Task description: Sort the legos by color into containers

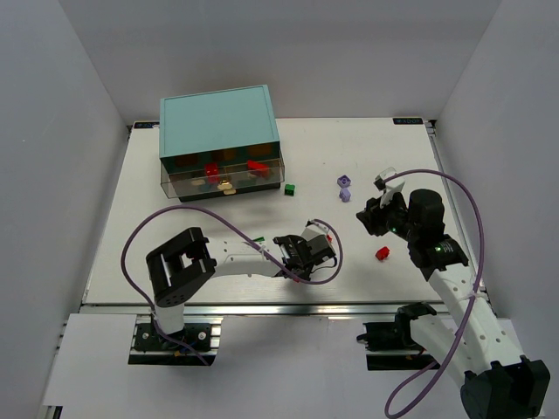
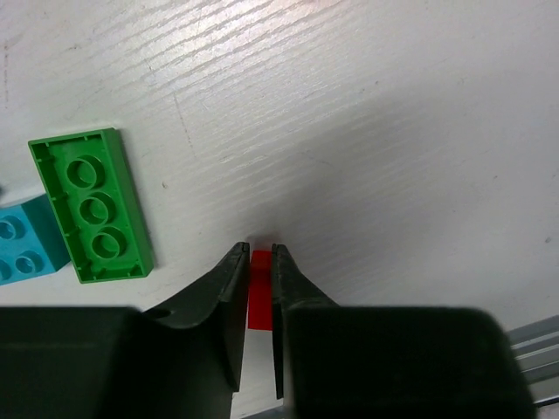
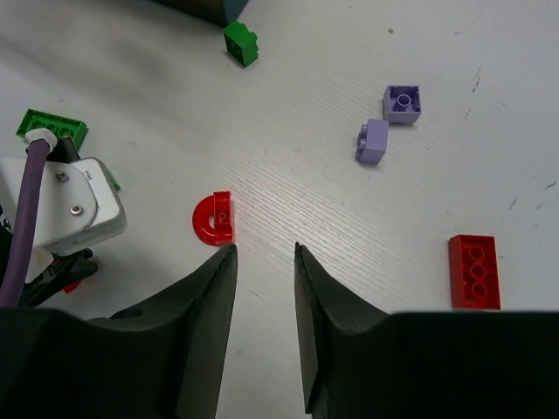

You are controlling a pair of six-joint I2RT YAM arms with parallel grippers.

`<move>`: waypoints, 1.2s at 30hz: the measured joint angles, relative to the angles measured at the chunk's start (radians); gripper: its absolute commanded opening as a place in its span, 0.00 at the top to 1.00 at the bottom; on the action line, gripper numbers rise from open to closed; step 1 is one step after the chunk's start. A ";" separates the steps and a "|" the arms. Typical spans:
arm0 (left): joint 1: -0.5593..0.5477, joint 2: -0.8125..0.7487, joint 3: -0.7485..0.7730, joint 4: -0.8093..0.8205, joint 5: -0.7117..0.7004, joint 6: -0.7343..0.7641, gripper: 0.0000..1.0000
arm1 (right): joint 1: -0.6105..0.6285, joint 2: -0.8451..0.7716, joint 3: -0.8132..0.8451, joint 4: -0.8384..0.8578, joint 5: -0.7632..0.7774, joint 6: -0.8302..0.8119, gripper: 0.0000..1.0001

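My left gripper (image 2: pixel 259 249) is down at the table, shut on a small red lego (image 2: pixel 260 292) that shows between its jaws. A green three-stud lego (image 2: pixel 90 205) and a cyan lego (image 2: pixel 22 249) lie just to its left. My right gripper (image 3: pixel 264 249) hovers open over bare table with nothing between its fingers. A red arch lego (image 3: pixel 214 218) lies just beyond its left fingertip and a red brick (image 3: pixel 474 271) to the right. Two lavender legos (image 3: pixel 402 103) (image 3: pixel 373 141) and a small green one (image 3: pixel 240 44) lie farther off. The containers (image 1: pixel 175 188) hold red pieces (image 1: pixel 211 170).
The teal cabinet (image 1: pixel 218 131) stands at the back left, its drawers facing the arms. The two grippers (image 1: pixel 297 259) (image 1: pixel 369 216) are close together mid-table. White walls enclose the table on three sides. A purple cable (image 1: pixel 140 236) loops off the left arm.
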 measured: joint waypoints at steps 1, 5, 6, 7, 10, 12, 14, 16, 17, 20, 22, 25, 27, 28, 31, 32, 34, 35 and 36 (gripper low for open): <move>0.000 0.000 0.000 0.002 0.000 0.000 0.80 | 0.000 0.000 0.000 0.000 0.000 0.000 0.62; 0.000 -0.007 0.000 -0.003 -0.003 0.010 0.85 | -0.004 0.000 0.000 0.000 0.000 0.000 0.64; 0.000 -0.013 0.000 -0.007 -0.006 0.014 0.86 | -0.005 0.000 0.000 0.000 0.000 0.000 0.64; 0.000 -0.023 0.000 -0.012 -0.011 0.019 0.87 | -0.006 0.000 0.000 0.000 0.000 0.000 0.64; 0.000 -0.074 0.000 -0.032 -0.037 0.045 0.88 | -0.006 0.000 0.000 0.000 0.000 0.000 0.64; 0.007 -0.125 0.012 -0.055 -0.060 0.066 0.88 | -0.007 0.000 0.000 0.000 0.000 0.000 0.64; 0.011 -0.181 0.040 -0.072 -0.096 0.098 0.89 | -0.007 0.000 0.000 0.000 0.000 0.000 0.64; 0.019 -0.241 0.096 -0.085 -0.149 0.137 0.90 | -0.007 0.000 0.000 0.000 0.000 0.000 0.64; 0.023 -0.260 0.128 -0.090 -0.172 0.153 0.90 | -0.007 0.000 0.000 0.000 0.000 0.000 0.64; 0.050 -0.295 0.263 -0.104 -0.255 0.222 0.91 | -0.010 0.000 0.000 0.000 0.001 0.000 0.64; 0.076 -0.307 0.334 -0.105 -0.309 0.269 0.91 | -0.013 0.000 0.000 0.000 0.001 0.000 0.65; 0.134 -0.307 0.416 -0.097 -0.378 0.343 0.92 | -0.014 0.000 0.000 0.000 0.002 0.000 0.65; 0.182 -0.299 0.454 -0.100 -0.410 0.389 0.93 | -0.014 0.000 0.000 0.000 0.003 0.000 0.65; 0.209 -0.290 0.477 -0.099 -0.425 0.410 0.93 | -0.014 0.000 0.000 0.000 0.003 0.000 0.65; 0.283 -0.257 0.533 -0.096 -0.451 0.464 0.96 | -0.019 0.000 0.000 0.000 0.004 0.000 0.65; 0.311 -0.242 0.555 -0.094 -0.454 0.479 0.96 | -0.019 0.000 0.000 0.000 0.004 0.000 0.65; 0.358 -0.206 0.603 -0.098 -0.457 0.500 0.97 | -0.020 0.000 0.000 0.000 0.004 0.000 0.66; 0.381 -0.182 0.636 -0.100 -0.457 0.508 0.97 | -0.020 0.000 0.000 0.000 0.004 0.000 0.66; 0.403 -0.158 0.668 -0.102 -0.457 0.515 0.96 | -0.020 0.000 0.000 0.000 0.004 0.000 0.66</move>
